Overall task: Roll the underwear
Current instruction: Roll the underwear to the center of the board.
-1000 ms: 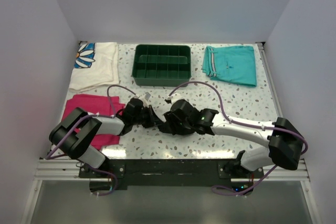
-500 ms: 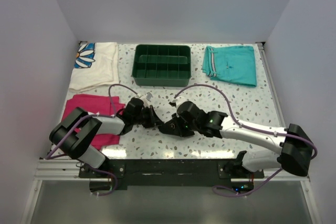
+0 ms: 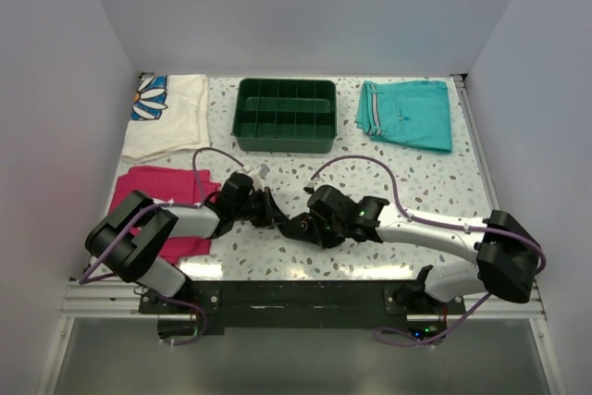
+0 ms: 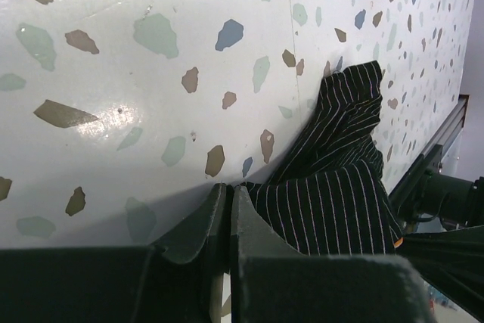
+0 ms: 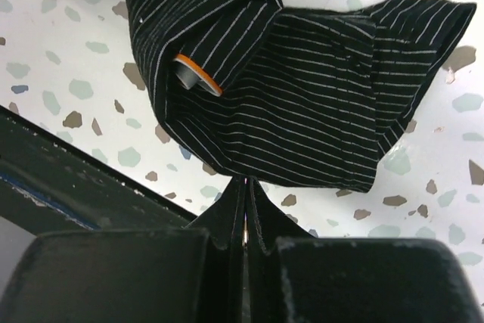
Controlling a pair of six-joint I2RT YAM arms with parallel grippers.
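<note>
The underwear (image 5: pixel 302 96), black with fine stripes, lies bunched on the speckled table, and a small orange tag (image 5: pixel 198 75) shows in a fold. My right gripper (image 5: pixel 246 181) is shut, its tips pinching the cloth's near edge. In the left wrist view the underwear (image 4: pixel 340 179) spreads to the right of my left gripper (image 4: pixel 229 187), which is shut on its corner, with folds fanning out from the tips. From above, the left gripper (image 3: pixel 273 213) and right gripper (image 3: pixel 319 241) nearly meet at the table's middle front, and the cloth between them is mostly hidden.
A green divided tray (image 3: pixel 286 142) stands at the back centre. Teal shorts (image 3: pixel 412 116) lie at the back right. A magenta folded cloth (image 3: pixel 148 187) is under the left arm, with a white flowered cloth (image 3: pixel 171 117) behind it. The table's front rail (image 5: pixel 76 179) runs close by.
My right gripper went from open to shut on the underwear's edge, and the right arm shifted slightly. The left gripper stayed shut in place.
</note>
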